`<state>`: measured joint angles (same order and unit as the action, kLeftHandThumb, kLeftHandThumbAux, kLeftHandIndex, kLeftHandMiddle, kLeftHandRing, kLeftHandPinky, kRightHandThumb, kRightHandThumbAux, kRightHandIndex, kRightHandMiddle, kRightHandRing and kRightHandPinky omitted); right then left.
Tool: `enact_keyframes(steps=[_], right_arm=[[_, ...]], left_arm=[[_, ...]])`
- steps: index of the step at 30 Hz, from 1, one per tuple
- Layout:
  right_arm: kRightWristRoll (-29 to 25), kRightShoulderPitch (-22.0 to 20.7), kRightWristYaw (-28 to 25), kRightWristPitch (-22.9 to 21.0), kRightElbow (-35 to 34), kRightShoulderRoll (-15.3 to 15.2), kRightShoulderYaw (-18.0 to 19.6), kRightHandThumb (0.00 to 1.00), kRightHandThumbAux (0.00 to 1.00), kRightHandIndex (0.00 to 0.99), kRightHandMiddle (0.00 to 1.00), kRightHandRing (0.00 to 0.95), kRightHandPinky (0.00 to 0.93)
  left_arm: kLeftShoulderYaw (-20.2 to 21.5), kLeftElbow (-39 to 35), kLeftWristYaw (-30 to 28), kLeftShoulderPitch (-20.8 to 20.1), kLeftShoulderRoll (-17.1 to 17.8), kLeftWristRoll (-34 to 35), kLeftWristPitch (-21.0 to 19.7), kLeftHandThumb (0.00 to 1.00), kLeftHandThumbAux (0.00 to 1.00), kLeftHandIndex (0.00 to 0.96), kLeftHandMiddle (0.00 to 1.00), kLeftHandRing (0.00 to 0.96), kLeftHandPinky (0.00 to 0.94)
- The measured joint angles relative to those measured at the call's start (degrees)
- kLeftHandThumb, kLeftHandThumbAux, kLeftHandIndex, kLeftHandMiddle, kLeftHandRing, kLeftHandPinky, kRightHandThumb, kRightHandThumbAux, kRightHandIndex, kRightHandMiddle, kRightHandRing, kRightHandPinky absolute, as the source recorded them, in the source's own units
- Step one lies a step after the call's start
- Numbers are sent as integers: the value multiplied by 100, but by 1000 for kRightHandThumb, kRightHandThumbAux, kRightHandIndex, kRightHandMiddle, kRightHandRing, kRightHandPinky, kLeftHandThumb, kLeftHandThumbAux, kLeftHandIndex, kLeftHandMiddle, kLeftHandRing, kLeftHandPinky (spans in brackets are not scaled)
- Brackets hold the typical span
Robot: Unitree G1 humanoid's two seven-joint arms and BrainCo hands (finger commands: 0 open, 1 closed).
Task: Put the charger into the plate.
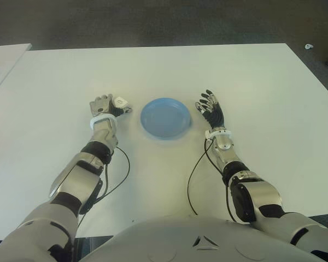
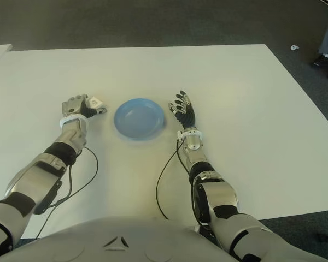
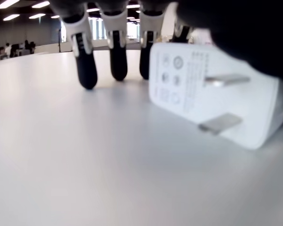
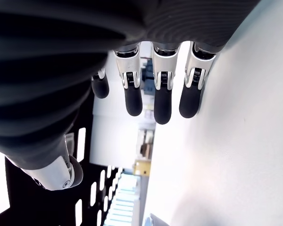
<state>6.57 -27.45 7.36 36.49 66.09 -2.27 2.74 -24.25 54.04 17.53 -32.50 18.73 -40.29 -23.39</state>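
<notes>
The left hand [image 1: 105, 107] sits on the white surface [image 1: 153, 71] just left of the blue plate [image 1: 165, 118], and the white charger [image 1: 121, 102] is right at its thumb side, between hand and plate. From the left wrist, the charger [image 3: 212, 89] lies on the surface with its two metal prongs pointing out, the fingers [image 3: 86, 66] curled down just beside it with their tips at the surface. The thumb side is a dark blur over the charger's top, so whether the hand truly grips it is hard to say. The plate holds nothing. Over on the plate's right, the right hand [image 1: 210, 109] stands with fingers [image 4: 162, 101] straight and spread, holding nothing.
</notes>
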Motion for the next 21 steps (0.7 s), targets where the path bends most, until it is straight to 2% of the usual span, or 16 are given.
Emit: enact_keyframes(steps=[6,21], right_arm=[[-5,-2,-30,0,0,4,1,11,618,73,166,185,208],[-10,-10,-128,0,0,5,9,0,589,76,171,177,184]], left_arm=[[149,-9,141,-31,-56,101,3,729,690,442,710,712,759],[363,-278,205,8,-63,223,-39,733,691,444,746,751,783]])
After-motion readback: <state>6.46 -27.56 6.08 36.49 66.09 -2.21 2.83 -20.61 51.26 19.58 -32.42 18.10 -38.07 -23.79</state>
